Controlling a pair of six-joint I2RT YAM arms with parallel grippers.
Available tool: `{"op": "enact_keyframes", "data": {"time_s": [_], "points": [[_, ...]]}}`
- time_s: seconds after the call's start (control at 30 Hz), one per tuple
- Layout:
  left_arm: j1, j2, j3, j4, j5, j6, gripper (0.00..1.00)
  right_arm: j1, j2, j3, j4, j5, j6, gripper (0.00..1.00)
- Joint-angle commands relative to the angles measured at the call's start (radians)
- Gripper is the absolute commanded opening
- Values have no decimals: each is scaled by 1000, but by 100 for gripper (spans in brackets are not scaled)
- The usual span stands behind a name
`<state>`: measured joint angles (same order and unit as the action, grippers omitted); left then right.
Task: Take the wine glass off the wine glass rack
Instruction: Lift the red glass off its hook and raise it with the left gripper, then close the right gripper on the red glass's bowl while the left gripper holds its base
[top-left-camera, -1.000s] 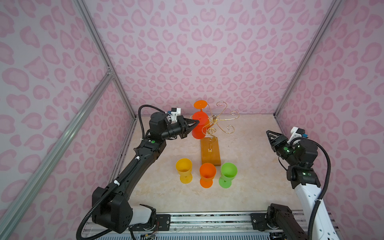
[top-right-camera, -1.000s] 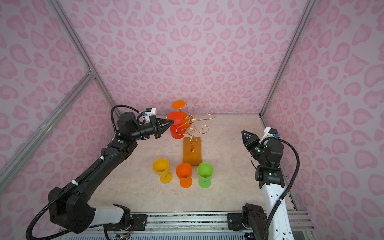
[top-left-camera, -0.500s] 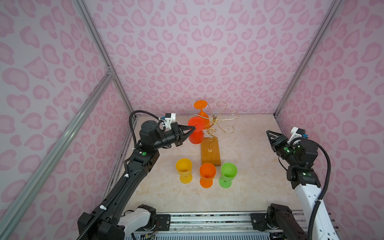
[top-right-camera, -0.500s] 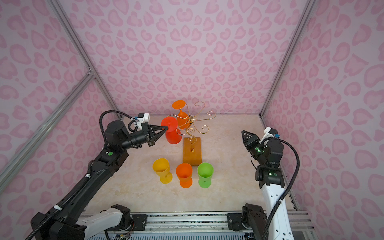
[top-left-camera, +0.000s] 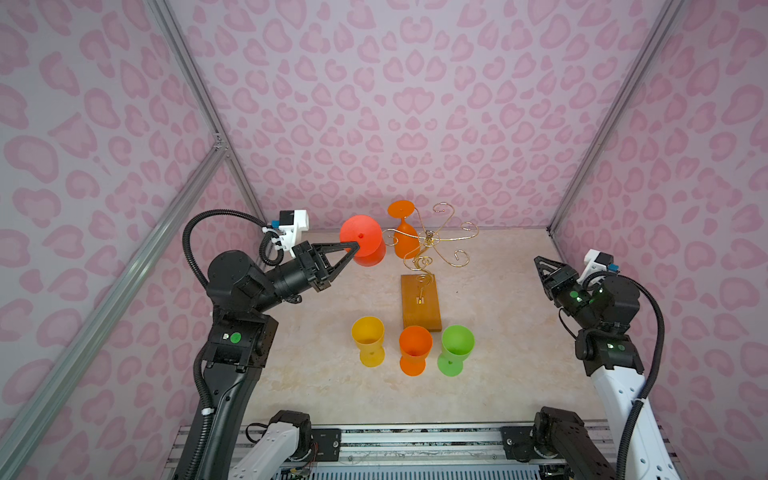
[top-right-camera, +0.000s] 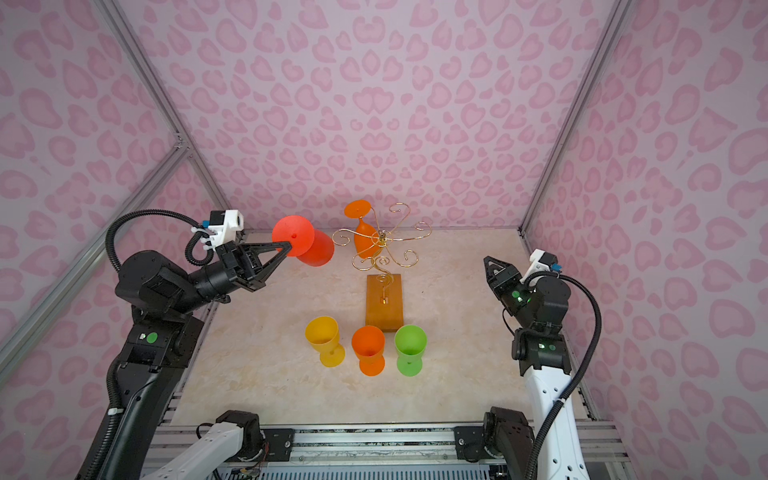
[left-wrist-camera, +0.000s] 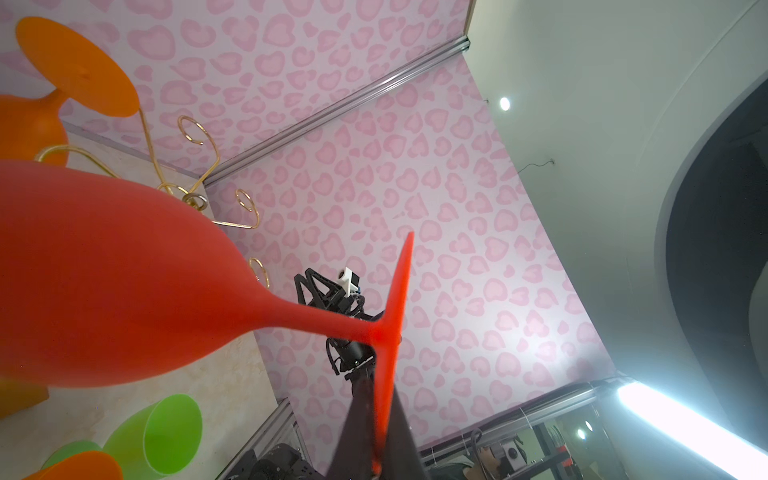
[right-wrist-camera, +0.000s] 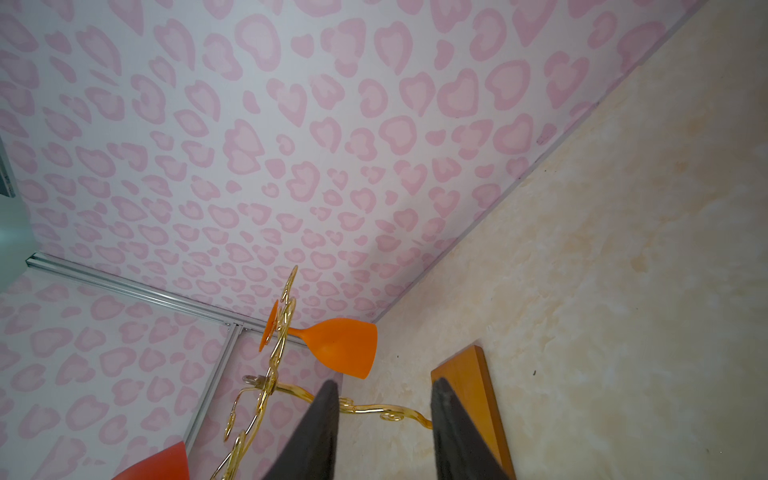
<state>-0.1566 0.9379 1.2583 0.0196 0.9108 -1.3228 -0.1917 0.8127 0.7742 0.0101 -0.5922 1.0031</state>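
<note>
Wine glass (top-left-camera: 370, 239): red, matte, inverted, foot pinched by left end effector (top-left-camera: 355, 247), beside gold rack (top-left-camera: 420, 307); right end effector (right-wrist-camera: 384, 386) spread.

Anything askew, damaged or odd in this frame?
Nothing broken or spilled. The red wine glass, clear of the wine glass rack, hangs tilted from the left gripper, which pinches only its thin foot; that hold looks precarious.
</note>
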Motion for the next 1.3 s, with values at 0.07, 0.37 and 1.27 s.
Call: {"op": "enact_keyframes", "data": {"time_s": [0.07,0.37,1.27], "points": [[-39,71,81,362,34,-122,3,8,-26,51,178,-79,14,39],[-269,287,155,822,-39,-286,3,172,2,179,374,-97,-24,57],[-443,600,28,1403,-223,-704,3,435,254,193,751,-133,41,61]]}}
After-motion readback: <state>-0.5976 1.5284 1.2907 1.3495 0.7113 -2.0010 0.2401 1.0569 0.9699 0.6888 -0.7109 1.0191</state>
